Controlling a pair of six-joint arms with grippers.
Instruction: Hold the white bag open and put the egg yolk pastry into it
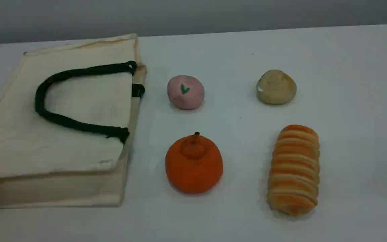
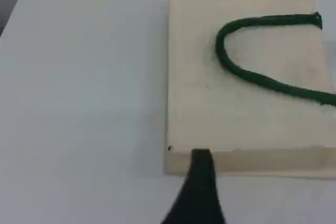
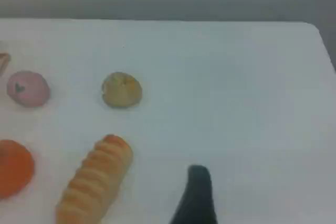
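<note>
Nearest in the scene view, the striped roll (image 1: 293, 169) and the orange fruit (image 1: 194, 164) lie on the white worktop (image 1: 354, 111), well apart from each other, with bare surface in front of them. The bag (image 1: 55, 134) lies flat at the left, its near corner close to the front edge and its left side cut off by the frame. Its green handle (image 1: 62, 122) is folded back over the top panel, and its open edge faces the food. Behind the fruit sits the pink ball (image 1: 185, 91) with a green leaf mark, the only marking seen; no writing shows anywhere. The pastry (image 1: 276, 87) rests alone at the far right, behind the roll, touching nothing, with open worktop to its right and behind it up to the far edge.

The scene view shows neither arm. The left wrist view shows the left hand (image 2: 198, 192) above the worktop just off the bag's edge, one dark fingertip visible. The right wrist view shows the right hand (image 3: 195, 195) over bare worktop, right of the roll and nearer than the pastry. Both hands stand apart, holding nothing.
</note>
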